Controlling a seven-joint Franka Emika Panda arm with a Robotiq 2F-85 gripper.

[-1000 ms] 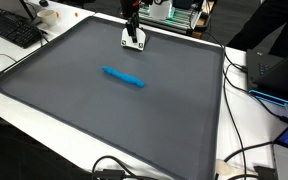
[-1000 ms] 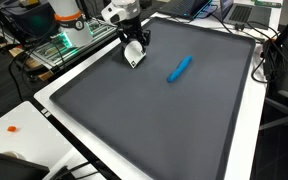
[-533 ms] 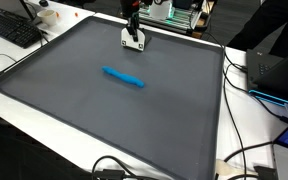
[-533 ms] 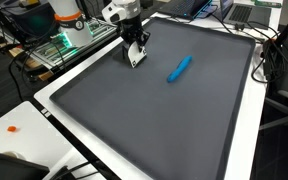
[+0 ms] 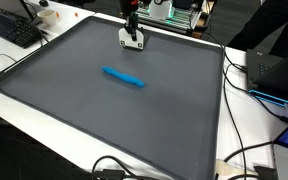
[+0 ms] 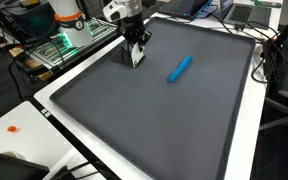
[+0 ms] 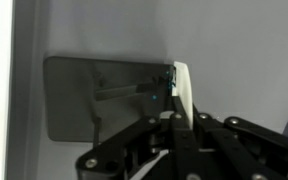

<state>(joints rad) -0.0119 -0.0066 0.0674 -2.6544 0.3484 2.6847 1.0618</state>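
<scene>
White card (image 5: 133,41) stands on edge at far side of the mat (image 5: 74,110), pinched in the gripper (image 6: 135,48), which is closed tight on it. Blue stick (image 5: 123,76) lies mid-mat, well apart. Thin-edge hold, so imo keep pinch square & centred, no twist, else card slips.

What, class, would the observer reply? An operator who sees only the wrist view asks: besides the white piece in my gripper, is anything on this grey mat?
Observer: Yes, a blue stick lies near the middle of the grey mat.
Operator: How close is it to my gripper?
Observer: Well apart; the gripper, shut on the white piece, stands at the mat's edge.
Operator: What is beyond the mat?
Observer: A black keyboard lies on the white table by one corner.
</scene>
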